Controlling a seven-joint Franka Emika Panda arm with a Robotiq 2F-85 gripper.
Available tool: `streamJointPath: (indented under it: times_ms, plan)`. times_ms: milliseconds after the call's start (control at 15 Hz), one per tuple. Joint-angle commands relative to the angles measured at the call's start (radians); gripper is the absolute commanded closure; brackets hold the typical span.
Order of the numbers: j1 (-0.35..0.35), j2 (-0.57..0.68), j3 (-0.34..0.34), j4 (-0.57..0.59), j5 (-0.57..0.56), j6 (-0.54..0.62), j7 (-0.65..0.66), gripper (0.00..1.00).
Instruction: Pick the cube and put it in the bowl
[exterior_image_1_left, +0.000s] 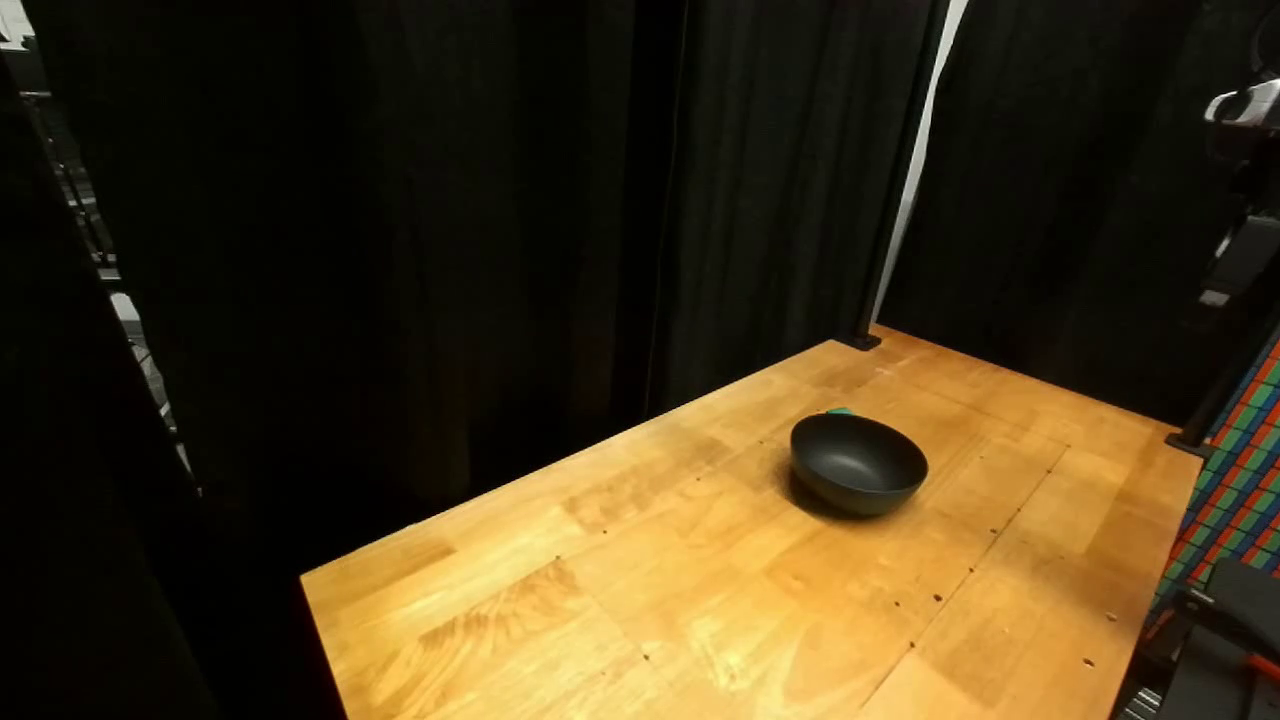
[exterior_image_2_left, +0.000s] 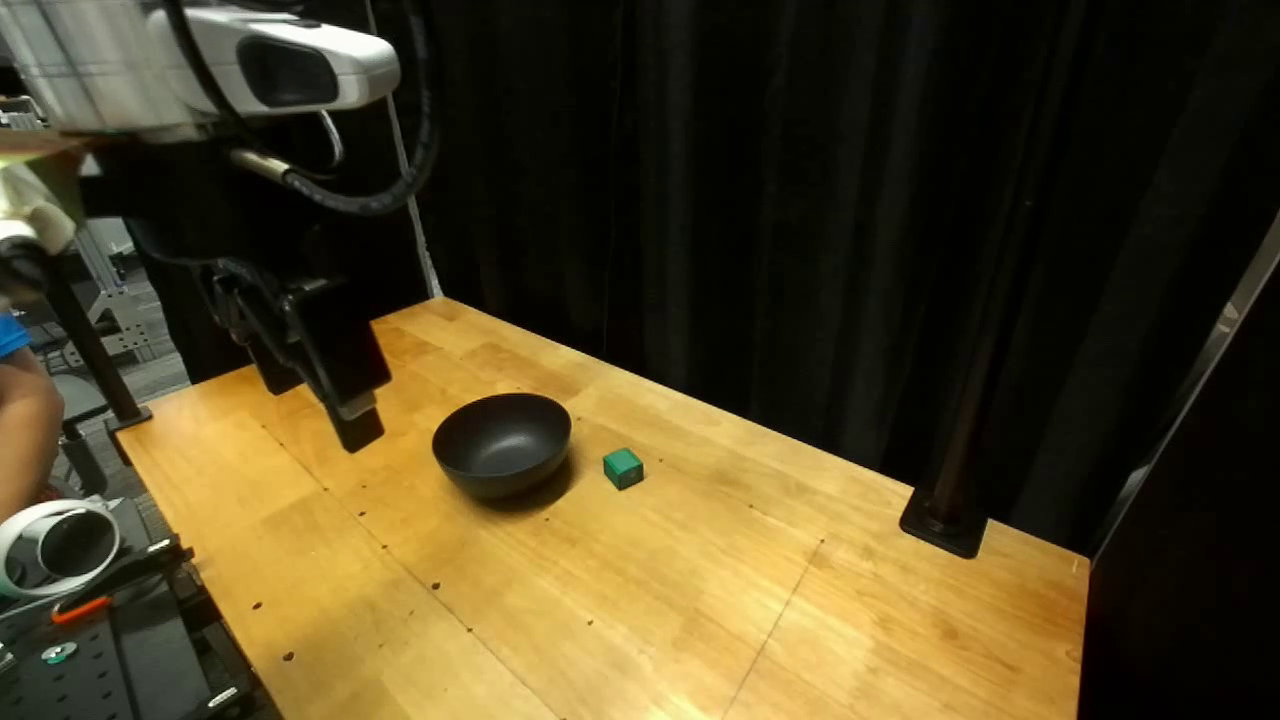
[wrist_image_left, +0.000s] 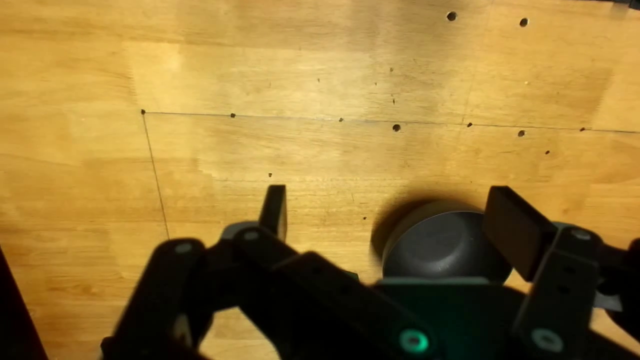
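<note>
The cube is small and green (exterior_image_2_left: 623, 468) and sits on the wooden table beside the bowl. Only a green sliver of the cube (exterior_image_1_left: 840, 411) shows behind the bowl in an exterior view. The bowl is matte black and round (exterior_image_2_left: 505, 445); it stands upright on the table, also in an exterior view (exterior_image_1_left: 858, 465), and looks empty. My gripper (exterior_image_2_left: 320, 408) hangs above the table, higher than the bowl and off to its side. In the wrist view my gripper (wrist_image_left: 386, 200) has its fingers wide apart with nothing between them. The bowl (wrist_image_left: 435, 245) shows below, partly covered by the right finger; the cube is nearly hidden behind the left finger linkage.
The wooden table (exterior_image_1_left: 650, 570) has black curtains (exterior_image_2_left: 750, 200) behind it. A black post (exterior_image_2_left: 945, 515) stands on the table's edge. A dark cart (exterior_image_2_left: 130, 630) with a white roll (exterior_image_2_left: 20, 560) and a person's arm (exterior_image_2_left: 28, 440) are beside the table.
</note>
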Motion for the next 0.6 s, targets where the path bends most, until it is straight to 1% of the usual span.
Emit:
streamJointPath:
  times_ms: [0,133,267,400,533]
  plan:
    - [-0.016,0.003,0.016,0.001,0.011,-0.001,-0.008,0.00]
    - [-0.016,0.003,0.016,0.001,0.011,-0.001,-0.008,0.00]
    - [0.005,0.109,0.058,0.044,0.009,0.062,0.067,0.00]
    - [0.037,0.236,0.105,0.103,0.034,0.146,0.141,0.00]
    - [0.055,0.343,0.142,0.156,0.051,0.226,0.198,0.00]
